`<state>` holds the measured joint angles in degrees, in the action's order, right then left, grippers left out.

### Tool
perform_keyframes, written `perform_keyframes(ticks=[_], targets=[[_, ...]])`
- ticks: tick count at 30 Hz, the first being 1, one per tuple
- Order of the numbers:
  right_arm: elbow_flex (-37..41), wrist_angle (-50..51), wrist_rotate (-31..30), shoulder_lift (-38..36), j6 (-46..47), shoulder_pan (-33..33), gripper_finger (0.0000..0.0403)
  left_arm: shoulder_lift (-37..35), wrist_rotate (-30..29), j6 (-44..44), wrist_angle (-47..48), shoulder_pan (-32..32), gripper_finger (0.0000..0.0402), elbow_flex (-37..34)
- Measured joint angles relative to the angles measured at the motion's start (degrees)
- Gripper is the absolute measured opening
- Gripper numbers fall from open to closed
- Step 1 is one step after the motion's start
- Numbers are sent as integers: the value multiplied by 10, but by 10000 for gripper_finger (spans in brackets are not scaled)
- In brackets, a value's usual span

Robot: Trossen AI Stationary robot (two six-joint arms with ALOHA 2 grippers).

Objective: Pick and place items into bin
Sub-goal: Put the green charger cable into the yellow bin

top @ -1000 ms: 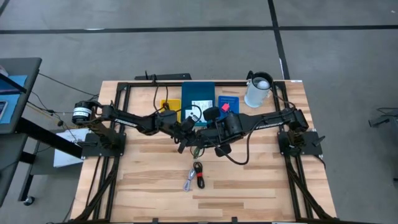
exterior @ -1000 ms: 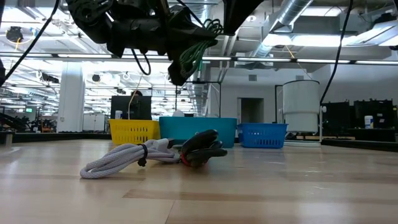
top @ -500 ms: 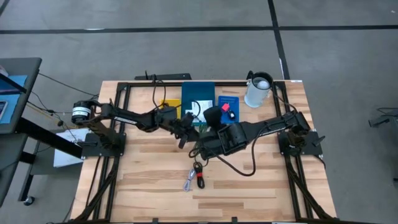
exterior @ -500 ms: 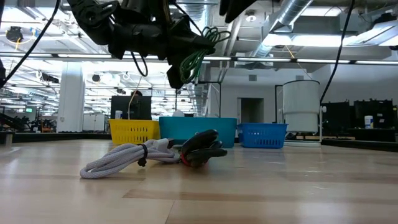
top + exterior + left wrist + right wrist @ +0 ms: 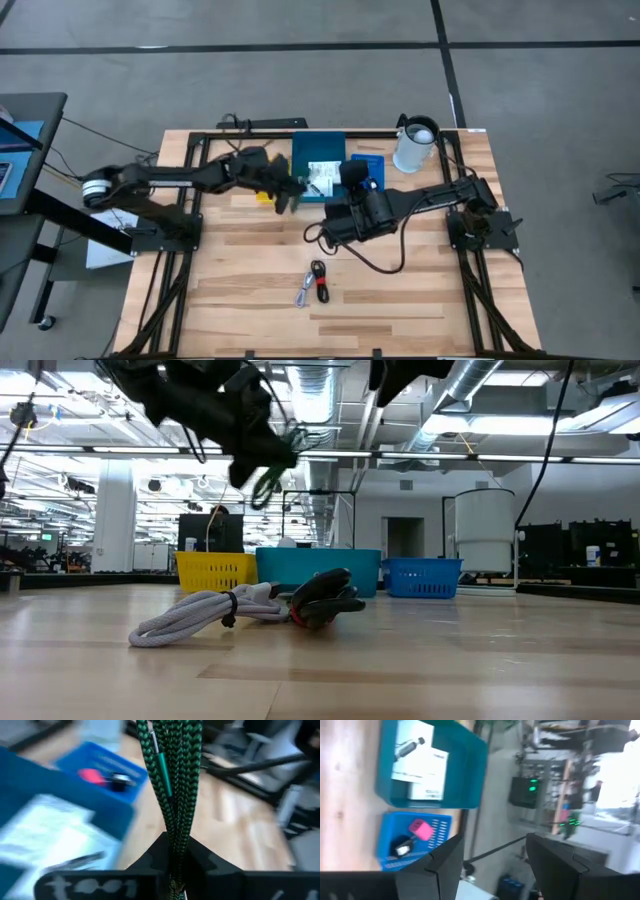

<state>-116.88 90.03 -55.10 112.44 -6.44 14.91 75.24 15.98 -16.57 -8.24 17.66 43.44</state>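
The left gripper (image 5: 175, 867) is clenched on a green braided cable (image 5: 170, 780), whose doubled strands run out from between its dark fingers. Seen from above, this gripper (image 5: 283, 193) hangs over the table at the near edge of the bins, between the yellow plastic basket (image 5: 262, 168) and the deep teal plastic bin (image 5: 318, 148). From table height the cable (image 5: 266, 478) dangles in a loop well above the wood.

The right gripper (image 5: 492, 840) stands released, its two fingers spread wide with nothing between them. Its arm reaches in from the right to the middle of the table, just in front of the teal bin and the small blue slotted basket (image 5: 368, 160).

In the teal bin lie two white cards with black print (image 5: 417, 760). The blue basket holds a pink-red block (image 5: 420, 829) and a small black object (image 5: 402, 847). A white cylindrical jug (image 5: 415, 145) stands at the far right corner, beside the blue basket.

On the light wooden table (image 5: 430, 300), nearer the front and well apart from both grippers, lie a coiled grey rope cable (image 5: 200, 615) and a black cable bundle with a red part (image 5: 325, 600), touching each other.
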Motion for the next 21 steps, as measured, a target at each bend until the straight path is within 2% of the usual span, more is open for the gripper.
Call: perform_keyframes(ticks=[5, 8, 16, 21], targets=[[0, 0, 72, 0, 36, -20, 202, -67, -112, 30, 62, 46, 13, -4], [0, 0, 117, 0, 65, -33, 196, -89, -152, 43, 82, 80, 14, -7], [0, 0, 254, 0, 94, -53, 182, -75, -150, 41, 139, 159, 14, -8], [0, 0, 267, 0, 99, -45, 180, -76, -152, 16, 114, 174, 14, -18]])
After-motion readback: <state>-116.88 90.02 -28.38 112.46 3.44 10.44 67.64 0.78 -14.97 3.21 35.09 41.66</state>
